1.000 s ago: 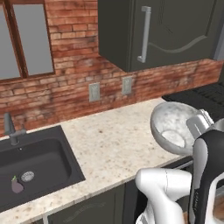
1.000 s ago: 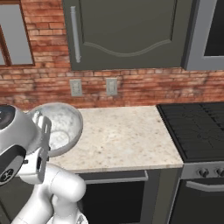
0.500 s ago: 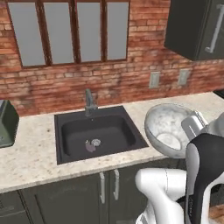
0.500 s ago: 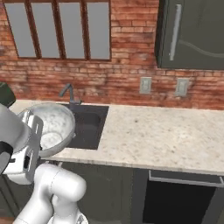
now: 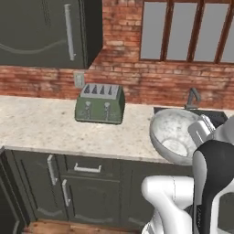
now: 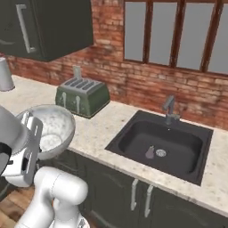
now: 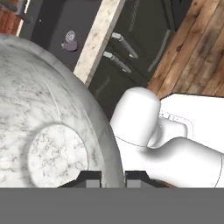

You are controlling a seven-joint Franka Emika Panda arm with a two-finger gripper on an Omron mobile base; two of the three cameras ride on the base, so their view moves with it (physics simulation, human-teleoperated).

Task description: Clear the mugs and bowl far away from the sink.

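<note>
the end effector (image 7: 113, 178) is pinching the thin rim of the bowl (image 5: 176, 135), a wide round marbled grey-white dish, holding it tilted in the air above the speckled stone counter (image 5: 55, 130). beside it, the dark rectangular sink (image 6: 162, 144) is sitting under an angular metal tap (image 6: 169, 107); a boxy green toaster (image 5: 100, 103) is standing on its other side.

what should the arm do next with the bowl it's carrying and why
Probably carry the bowl further left and set it on the counter beyond the toaster. The gripper is clamped on its rim, it hangs off the counter edge, and the sink is close.
</note>
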